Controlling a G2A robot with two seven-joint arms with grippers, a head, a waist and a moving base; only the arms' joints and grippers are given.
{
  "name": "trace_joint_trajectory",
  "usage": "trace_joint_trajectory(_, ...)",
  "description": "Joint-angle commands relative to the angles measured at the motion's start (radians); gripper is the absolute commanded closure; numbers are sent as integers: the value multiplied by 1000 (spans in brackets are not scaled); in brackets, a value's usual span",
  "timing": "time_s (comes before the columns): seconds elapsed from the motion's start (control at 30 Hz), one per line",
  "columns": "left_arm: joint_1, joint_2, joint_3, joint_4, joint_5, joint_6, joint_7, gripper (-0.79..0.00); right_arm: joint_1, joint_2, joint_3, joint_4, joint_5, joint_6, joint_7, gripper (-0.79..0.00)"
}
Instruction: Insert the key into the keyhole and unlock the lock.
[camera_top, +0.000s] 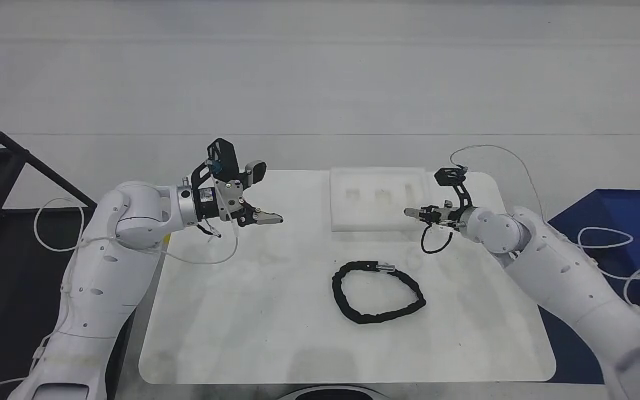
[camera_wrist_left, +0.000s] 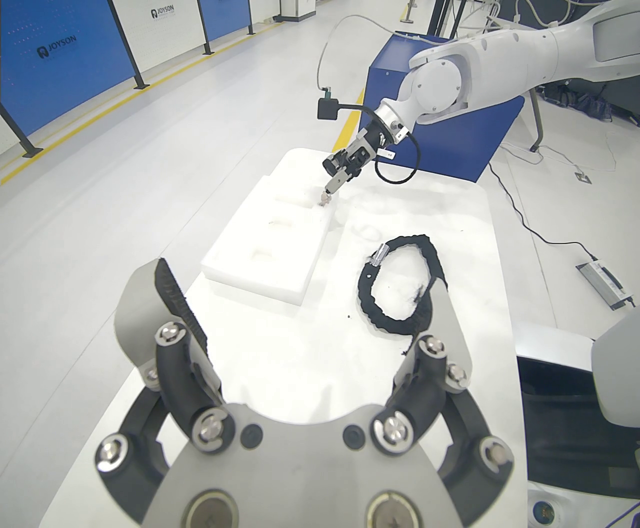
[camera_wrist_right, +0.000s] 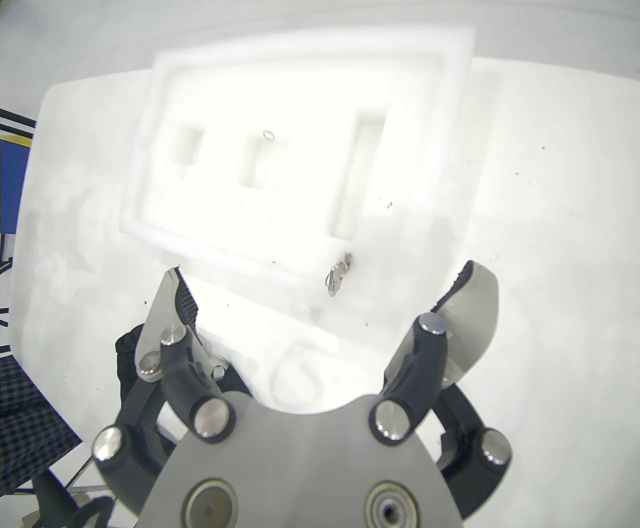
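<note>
A small silver key (camera_wrist_right: 335, 278) lies on the near rim of the white foam tray (camera_wrist_right: 150, 150), by its corner. My right gripper (camera_wrist_right: 325, 289) hangs open just above it, one finger on either side, not touching it. The black chain lock (camera_top: 378, 292) lies in a loop on the white table (camera_top: 250, 330), in front of the tray (camera_top: 385, 200); its metal lock end (camera_wrist_left: 378, 254) is on the side toward the tray. My left gripper (camera_top: 262, 215) is open and holds nothing, up over the table's left part, well away from the lock (camera_wrist_left: 400, 290). The right gripper (camera_wrist_left: 326, 196) points down at the tray's corner.
The tray has three shallow pockets; a tiny ring (camera_wrist_right: 269, 135) sits in the middle one. A blue cabinet (camera_top: 610, 215) stands off the table's right side and a black frame (camera_top: 20, 165) off the left. Cables trail from both arms.
</note>
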Motion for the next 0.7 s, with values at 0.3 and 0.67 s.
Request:
trace_joint_trajectory(0.3, 0, 0, 0, 0, 0, 0, 0, -785, 50, -29, 15, 24, 3, 38, 202, -785)
trace_joint_trajectory(0.67, 0, 0, 0, 0, 0, 0, 0, -785, 84, -83, -4, 101, -34, 24, 227, -723)
